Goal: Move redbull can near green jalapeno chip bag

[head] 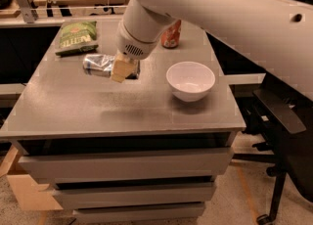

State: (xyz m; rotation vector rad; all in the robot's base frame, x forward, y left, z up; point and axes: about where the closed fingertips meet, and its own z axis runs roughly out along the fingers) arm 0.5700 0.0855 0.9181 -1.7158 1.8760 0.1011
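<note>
Gripper (123,68) hangs over the table (73,116), fingers closed tight on one end of the silver can (99,65). The can is carried sideways, seemingly lifted clear, just short of the green chip bag (78,35), probably for a set-down beside it. A bowl (190,79) sits apart.

Shiny metal on a matt grey table (98,116)
The redbull can (97,64) is thin bright metal, crinkled and reflective. The gripper (124,69) is clamped on the end of it farther from the bag (77,36), and its fingers (118,74) look matt beige. The arm (220,13) is smooth white plastic with a soft sheen. The bag is glossy green film, a little wrinkled. The bowl (190,80) looks like smooth white ceramic. The table top is smooth and dull. The soda can (171,35) is glossy painted metal.
</note>
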